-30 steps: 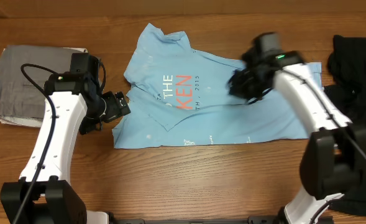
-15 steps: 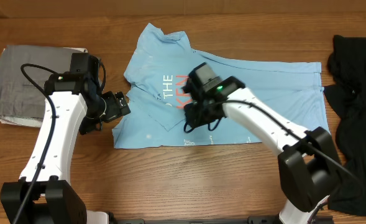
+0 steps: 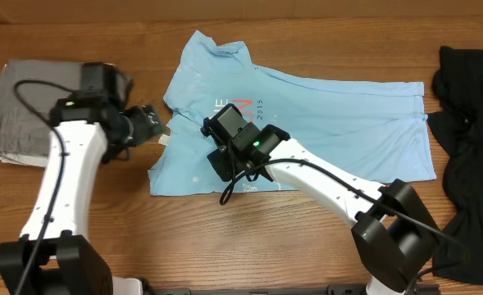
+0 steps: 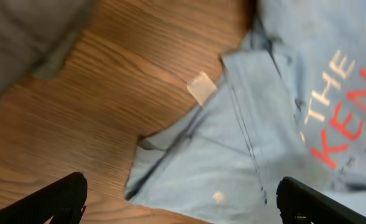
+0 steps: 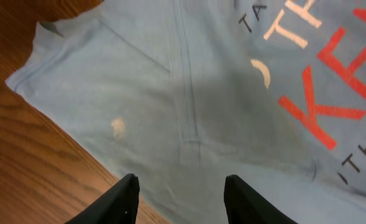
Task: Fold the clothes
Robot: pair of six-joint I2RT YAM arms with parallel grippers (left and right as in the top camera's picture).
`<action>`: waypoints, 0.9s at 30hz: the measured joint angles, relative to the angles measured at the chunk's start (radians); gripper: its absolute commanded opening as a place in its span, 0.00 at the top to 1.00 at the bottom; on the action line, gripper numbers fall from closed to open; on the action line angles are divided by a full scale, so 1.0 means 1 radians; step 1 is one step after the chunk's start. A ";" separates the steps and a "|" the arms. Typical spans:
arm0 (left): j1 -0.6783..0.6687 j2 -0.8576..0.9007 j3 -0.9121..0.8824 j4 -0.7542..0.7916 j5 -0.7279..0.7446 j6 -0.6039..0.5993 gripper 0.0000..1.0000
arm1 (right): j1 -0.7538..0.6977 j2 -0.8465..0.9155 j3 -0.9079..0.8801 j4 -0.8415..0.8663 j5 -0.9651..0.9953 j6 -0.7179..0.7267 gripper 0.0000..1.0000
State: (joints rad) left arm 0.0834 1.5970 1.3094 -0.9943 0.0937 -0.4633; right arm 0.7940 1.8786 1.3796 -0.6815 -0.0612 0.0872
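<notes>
The light blue T-shirt (image 3: 339,131) lies spread on the table, with red and white print (image 5: 332,93) showing near its middle. Its left sleeve edge and a small white tag (image 4: 201,87) show in the left wrist view. My left gripper (image 3: 152,123) hovers wide open over the shirt's left edge (image 4: 183,174), with nothing between its fingers (image 4: 64,199). My right gripper (image 3: 219,162) hangs open above the shirt's front left part, holding nothing.
A folded grey garment (image 3: 28,115) lies at the table's left end, behind my left arm. A heap of black clothing (image 3: 471,139) lies at the right edge. Bare wood (image 3: 249,238) runs along the front of the shirt.
My right arm swept left across the shirt, from its right half to its front left part, and its jaws opened. My left gripper moved slightly towards the back.
</notes>
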 measured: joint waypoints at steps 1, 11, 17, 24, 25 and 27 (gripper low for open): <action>0.029 0.000 0.000 0.003 0.010 -0.008 0.00 | 0.002 0.000 -0.006 0.019 0.008 -0.002 0.52; 0.232 0.000 0.000 0.005 0.038 -0.039 0.00 | 0.005 0.000 -0.161 0.275 0.037 -0.011 0.57; 0.232 0.000 0.000 0.004 0.042 -0.039 0.00 | 0.005 0.000 -0.248 0.404 0.041 -0.033 0.56; 0.232 0.000 0.000 0.004 0.045 -0.039 0.00 | 0.005 0.000 -0.290 0.463 0.040 -0.074 0.56; 0.232 0.000 0.000 0.004 0.045 -0.039 0.00 | 0.005 0.000 -0.290 0.465 0.041 -0.077 0.56; 0.232 0.000 0.000 0.004 0.045 -0.039 0.00 | 0.005 0.000 -0.290 0.470 0.040 -0.082 0.55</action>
State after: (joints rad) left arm 0.3149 1.5970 1.3094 -0.9905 0.1387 -0.5026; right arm 0.7994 1.8786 1.0901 -0.2119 -0.0208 0.0055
